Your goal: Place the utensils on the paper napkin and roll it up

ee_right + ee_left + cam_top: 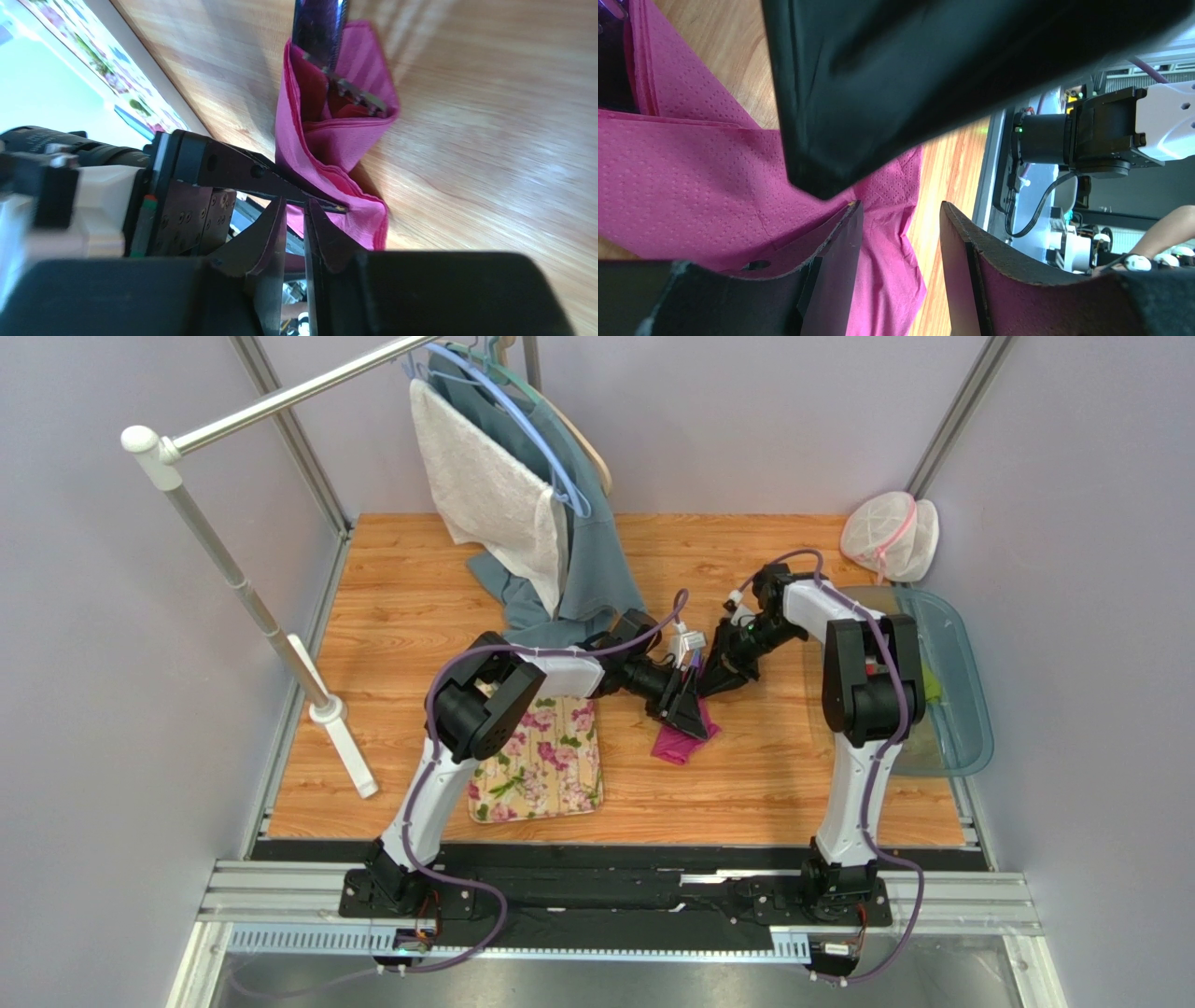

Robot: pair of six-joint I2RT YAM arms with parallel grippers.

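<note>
The magenta paper napkin [676, 745] lies folded on the wooden table, right of the flowered mat. In the right wrist view the napkin [337, 133] wraps dark metal utensils [319, 28], whose ends stick out of its top. My left gripper [899, 210] is open, low over the napkin [682, 189], with one finger on the sheet and nothing between the jaws. My right gripper [295, 203] stands at the napkin's upper end, its jaws almost together and empty. Both grippers meet over the napkin in the top view, left [687, 711] and right [718, 672].
A cream flowered mat [540, 756] lies left of the napkin. A grey-blue cloth [596, 546] and a white towel [484, 483] hang from a rack [239, 588] at the back. A clear tub [954, 686] and a mesh bag [891, 539] sit at the right.
</note>
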